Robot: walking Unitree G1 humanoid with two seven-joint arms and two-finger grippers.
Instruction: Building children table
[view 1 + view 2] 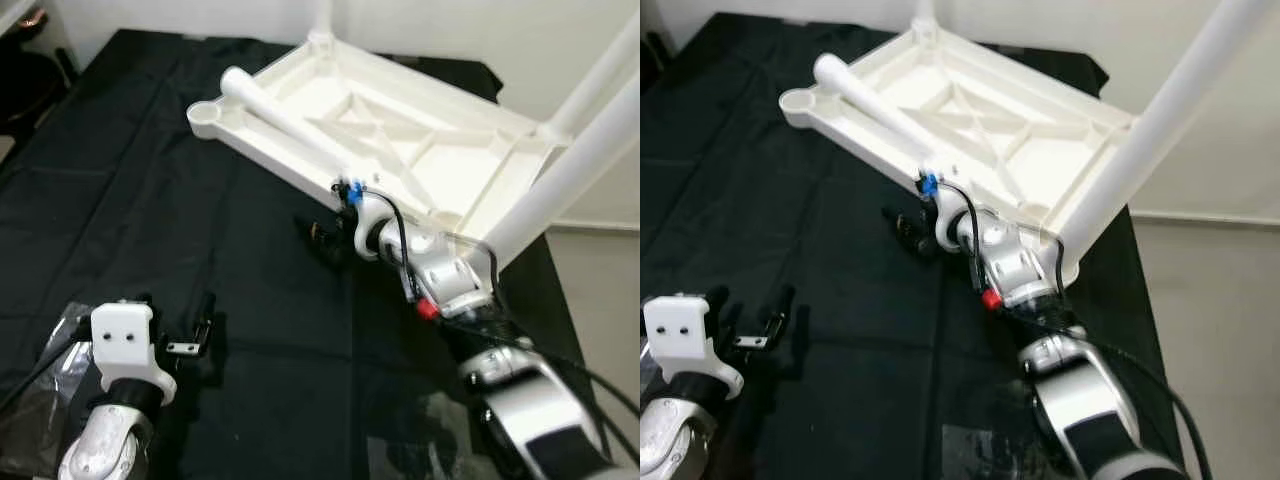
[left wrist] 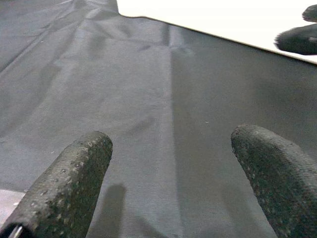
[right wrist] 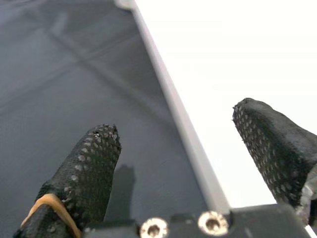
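White tabletop [image 1: 400, 150] lying upside down on far black-clothed counter [image 1: 150, 200], loose leg [image 1: 285, 120] running near-right to far-left. Right pincer [image 1: 325, 240] gaping at near rim, closest; left pincer [image 1: 185, 335] hovering open, well apart.

The upturned tabletop [image 1: 400, 150] lies on the cloth [image 1: 180, 230], a loose leg [image 1: 285, 120] resting in it. The right gripper [image 1: 325, 240] sits at its near edge; the left gripper [image 1: 185, 335] lies well apart, nearer the robot.
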